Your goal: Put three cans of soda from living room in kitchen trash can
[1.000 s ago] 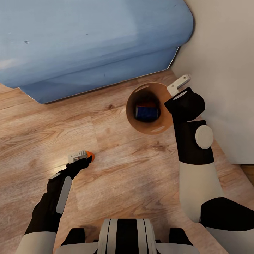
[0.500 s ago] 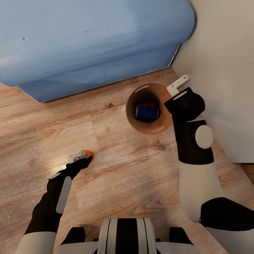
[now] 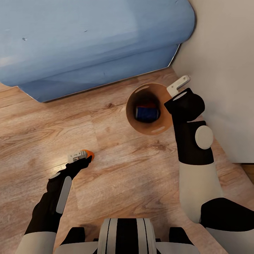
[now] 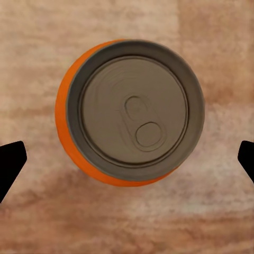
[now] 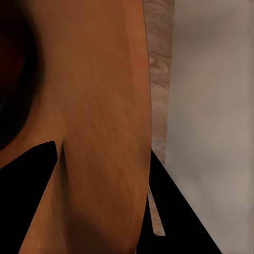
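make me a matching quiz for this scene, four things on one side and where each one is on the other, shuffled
Things:
1. orange can
2. blue can
3. bin
4. sofa

Places:
A. inside the bin
B. on the floor by the wall, its rim gripped by the right gripper
C. upright on the floor under the open left gripper
D. along the far side of the floor

Pairs: 1-C, 2-A, 3-B, 4-D

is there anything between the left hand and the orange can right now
Nothing visible. The left hand hangs directly above the upright orange can, fingers spread wide on either side of it, with only bare wood floor around the can.
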Tool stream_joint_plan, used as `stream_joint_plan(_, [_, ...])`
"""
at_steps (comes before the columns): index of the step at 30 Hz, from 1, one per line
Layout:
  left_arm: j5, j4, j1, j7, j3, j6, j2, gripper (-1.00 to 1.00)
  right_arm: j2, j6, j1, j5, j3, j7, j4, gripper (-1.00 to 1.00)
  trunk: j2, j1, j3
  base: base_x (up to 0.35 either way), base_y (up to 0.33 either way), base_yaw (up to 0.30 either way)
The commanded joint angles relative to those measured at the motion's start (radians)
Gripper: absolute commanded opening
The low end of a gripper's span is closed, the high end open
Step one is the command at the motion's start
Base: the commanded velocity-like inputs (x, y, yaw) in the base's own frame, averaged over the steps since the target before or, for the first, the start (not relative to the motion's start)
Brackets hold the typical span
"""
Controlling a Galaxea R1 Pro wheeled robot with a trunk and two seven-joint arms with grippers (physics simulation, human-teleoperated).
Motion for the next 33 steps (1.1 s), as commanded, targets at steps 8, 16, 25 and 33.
stream_joint_plan(8, [-0.001,-0.003,-0.001,0.001,-0.002,0.002,0.000,1.00,0.000,0.000,0.001,0.005,0.000,-0.001,0.000,-1.00,0.000,0.000,0.000,0.000,0.000,0.000])
stream_joint_plan(16, [-0.002,0.000,-0.001,0.001,-0.002,0.001,0.000,1.00,-0.001,0.000,0.001,0.005,0.000,-0.001,0.000,-1.00,0.000,0.000,0.000,0.000,0.000,0.000])
stream_joint_plan(25, [-0.003,0.002,-0.001,0.000,-0.001,-0.005,0.000,-1.00,-0.001,0.000,0.002,0.005,0.000,-0.001,0.000,-1.00,0.000,0.000,0.000,0.000,0.000,0.000])
stream_joint_plan(33, [-0.003,0.003,0.000,0.000,-0.002,-0.008,0.000,-1.00,-0.001,0.000,0.004,0.005,0.000,-0.001,0.000,-1.00,0.000,0.000,0.000,0.000,0.000,0.000])
